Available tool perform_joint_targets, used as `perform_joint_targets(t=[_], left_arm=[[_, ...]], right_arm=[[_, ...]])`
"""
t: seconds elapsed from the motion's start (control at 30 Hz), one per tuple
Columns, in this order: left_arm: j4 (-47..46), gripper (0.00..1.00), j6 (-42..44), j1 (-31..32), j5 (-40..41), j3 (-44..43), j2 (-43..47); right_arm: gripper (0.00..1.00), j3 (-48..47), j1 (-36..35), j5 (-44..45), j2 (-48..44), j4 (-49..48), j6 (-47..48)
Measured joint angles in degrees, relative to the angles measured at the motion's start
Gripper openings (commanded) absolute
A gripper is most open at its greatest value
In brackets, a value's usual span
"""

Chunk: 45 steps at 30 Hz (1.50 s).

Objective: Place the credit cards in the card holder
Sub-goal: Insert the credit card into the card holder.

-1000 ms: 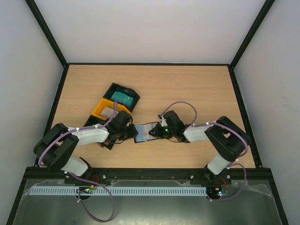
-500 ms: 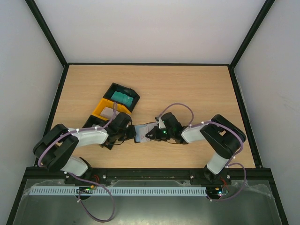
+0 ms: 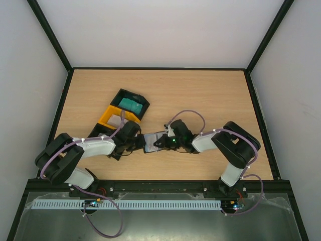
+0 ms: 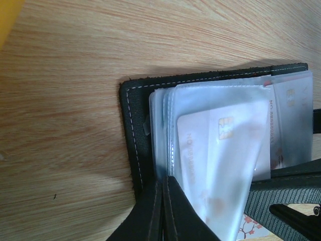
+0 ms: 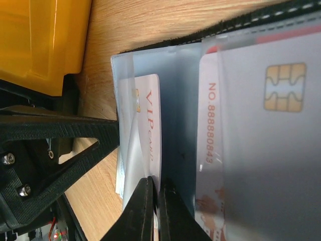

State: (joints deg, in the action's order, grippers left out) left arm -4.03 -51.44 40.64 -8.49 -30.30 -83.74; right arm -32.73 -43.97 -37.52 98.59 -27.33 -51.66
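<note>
So the holder (image 3: 152,141) lies open at 6 o'clock on the tabletop (image 3: 210,95), with a couple of cards (image 4: 220,145) already sleeved. The left end effector (image 4: 164,188) and right end effector (image 5: 154,187) are both pinched together on its sleeves. Left to do, I'd say: the card work at the holder.

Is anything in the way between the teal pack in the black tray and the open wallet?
Only the wall of the black tray; past it, bare table reaches the card holder. The teal pack lies untouched, as the left gripper and right gripper are both shut on the holder's clear sleeves.
</note>
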Motion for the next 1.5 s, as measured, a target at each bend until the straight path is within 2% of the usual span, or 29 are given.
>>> perform_joint_targets(t=[0.77,1.17,1.4,1.5], left_arm=[[-0.74,0.02,-0.13,0.02,-0.07,0.39,0.11],[-0.96,0.02,-0.24,0.07,-0.07,0.59,0.24],[-1.46,0.03,-0.24,0.11,-0.09,0.94,0.39],[-1.7,0.02,-0.24,0.11,-0.17,1.07,0.42]], right_arm=[[0.03,-0.61,-0.52,1.07,0.87,-1.73,-2.89],[0.37,0.94,-1.49,5.53,-1.44,-2.29,-4.68],[0.41,1.11,-1.66,8.63,-4.17,1.29,-3.87],[0.33,1.75,-1.66,9.73,-5.16,2.21,-3.89]])
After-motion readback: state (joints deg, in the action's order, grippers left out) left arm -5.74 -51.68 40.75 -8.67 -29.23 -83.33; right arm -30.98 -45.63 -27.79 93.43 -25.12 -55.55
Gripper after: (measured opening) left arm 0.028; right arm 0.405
